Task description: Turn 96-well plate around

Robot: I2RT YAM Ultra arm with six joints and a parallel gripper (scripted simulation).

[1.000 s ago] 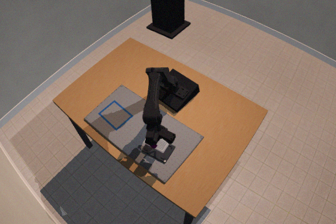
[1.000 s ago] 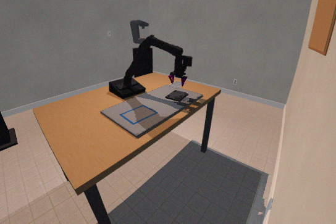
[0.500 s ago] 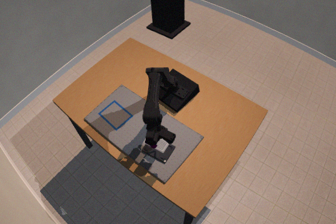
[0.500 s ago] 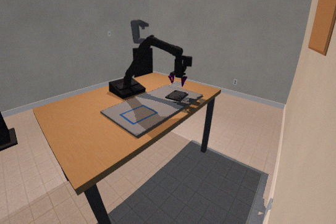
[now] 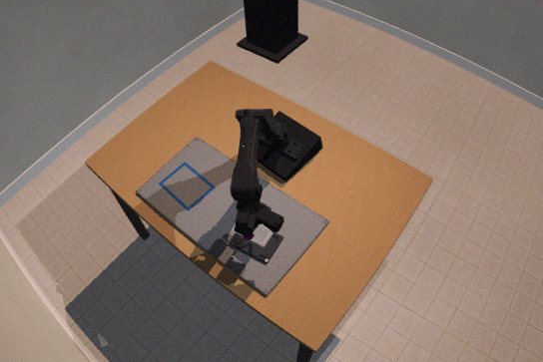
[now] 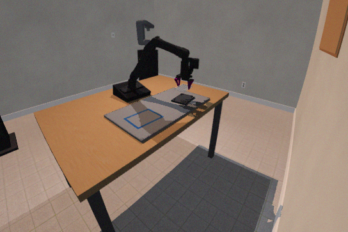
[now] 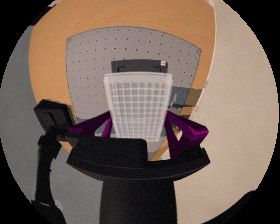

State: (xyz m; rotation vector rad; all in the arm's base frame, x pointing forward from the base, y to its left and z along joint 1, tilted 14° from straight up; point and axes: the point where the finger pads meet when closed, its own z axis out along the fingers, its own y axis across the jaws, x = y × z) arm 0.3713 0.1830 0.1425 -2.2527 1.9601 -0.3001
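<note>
The white 96-well plate is between my purple fingers, which are shut on its long sides. In the exterior view the gripper holds the plate a little above the dark plate nest N1. The nest also shows empty beyond the plate in the wrist view. In the top view the plate hangs over the nest near the grey deck's front right end. I cannot make out the plate's cut corner. The blue taped outline B1 lies at the deck's other end and is empty.
The grey deck lies on the orange table. My arm's black base stands just behind the deck. A tall black pedestal stands on the floor beyond the table. The table edge is close to the nest.
</note>
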